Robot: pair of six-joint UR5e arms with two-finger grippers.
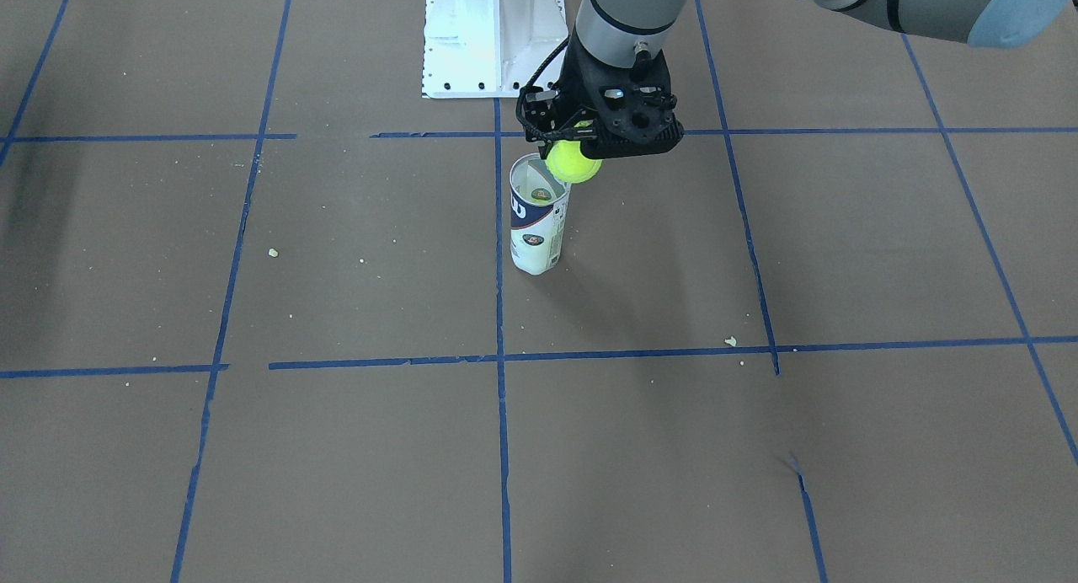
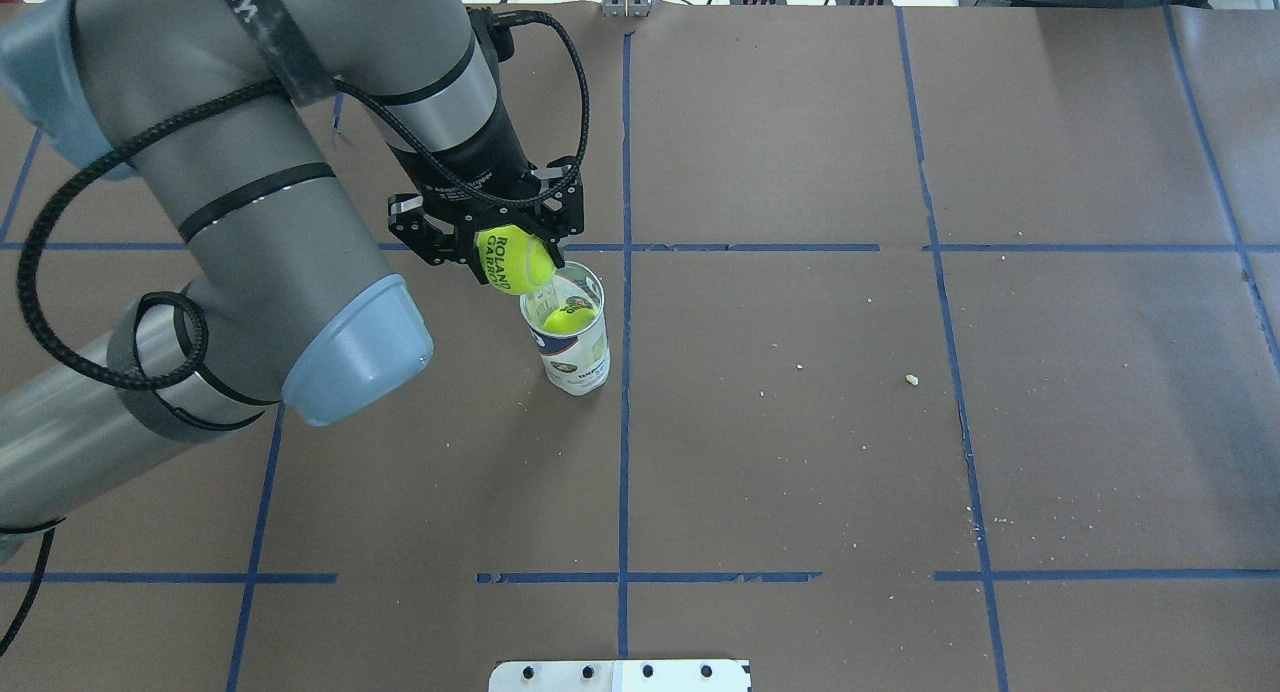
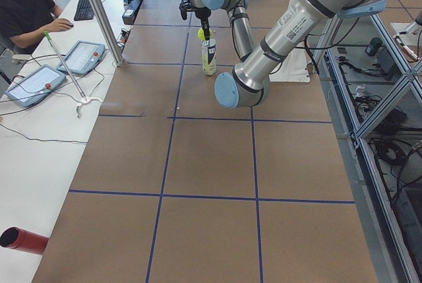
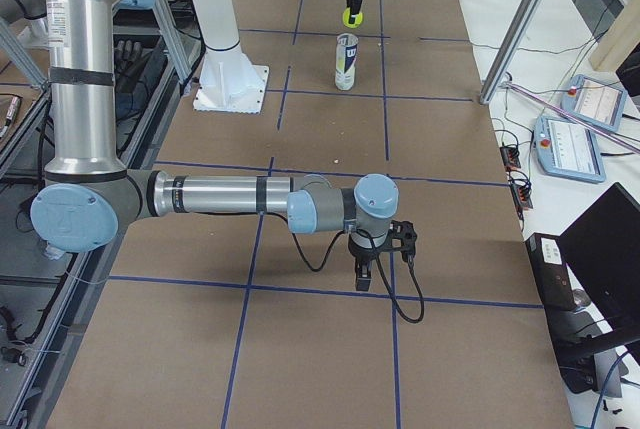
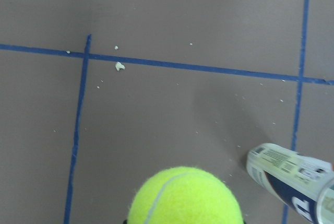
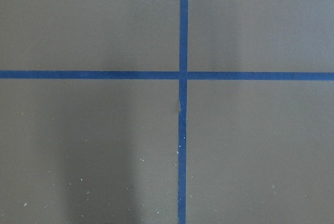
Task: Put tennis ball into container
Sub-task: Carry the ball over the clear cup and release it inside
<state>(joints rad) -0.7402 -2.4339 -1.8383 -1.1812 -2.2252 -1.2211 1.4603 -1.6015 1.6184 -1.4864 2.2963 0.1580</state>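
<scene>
Overhead exterior — container (image 2: 575,357) upright, axis vertical, mouth up — tennis ball (image 2: 513,260) nearby.

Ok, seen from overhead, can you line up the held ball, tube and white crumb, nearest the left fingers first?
1. Tennis ball, right in the grip.
2. Tube, standing just beside, slightly right.
3. White crumb, far off to the right.

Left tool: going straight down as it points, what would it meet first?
Carrying the tennis ball, the left tool would likely clip the rim of the container, which sits off-centre in the wrist view; it might miss.
</scene>
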